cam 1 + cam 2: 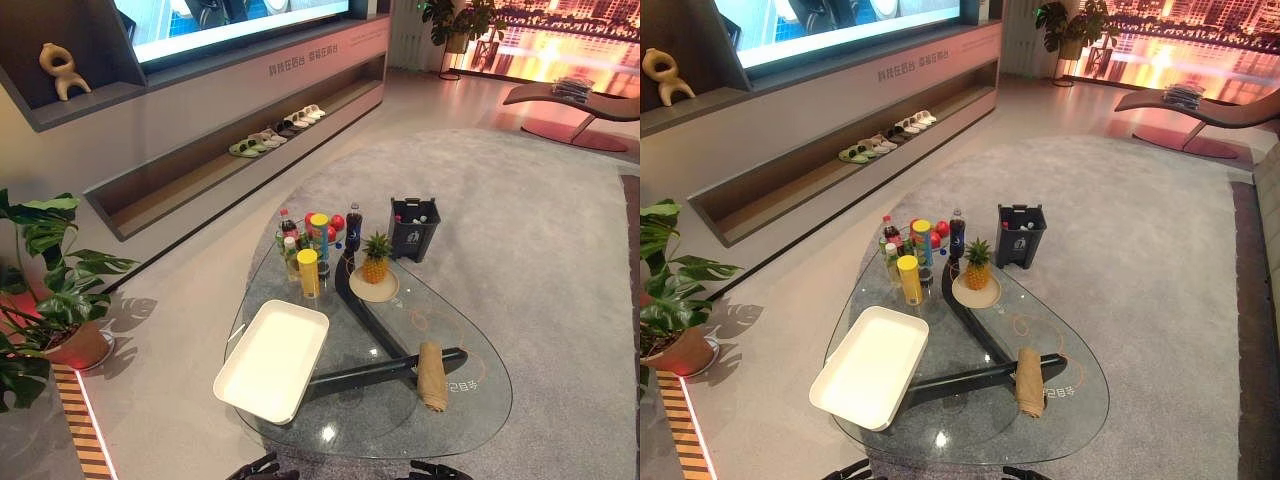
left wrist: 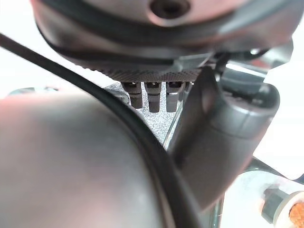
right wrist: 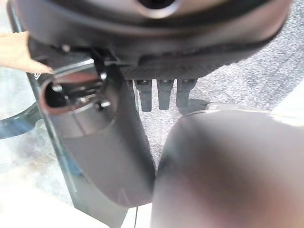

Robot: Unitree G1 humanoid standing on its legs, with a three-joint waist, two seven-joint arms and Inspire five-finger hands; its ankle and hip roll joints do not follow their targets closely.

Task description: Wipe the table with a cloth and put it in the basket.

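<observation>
**Cloth lies untouched on the table**

The glass table (image 1: 470, 420) bears a white basket (image 1: 272, 358) on the left; the rolled tan cloth (image 1: 433, 375) lies well apart on the right. Both hands, left (image 2: 152, 97) and right (image 3: 164, 92), hang with fingers straight, empty.

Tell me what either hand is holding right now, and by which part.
Nothing. The cloth lies rolled on the glass table, apart from both hands.
</observation>
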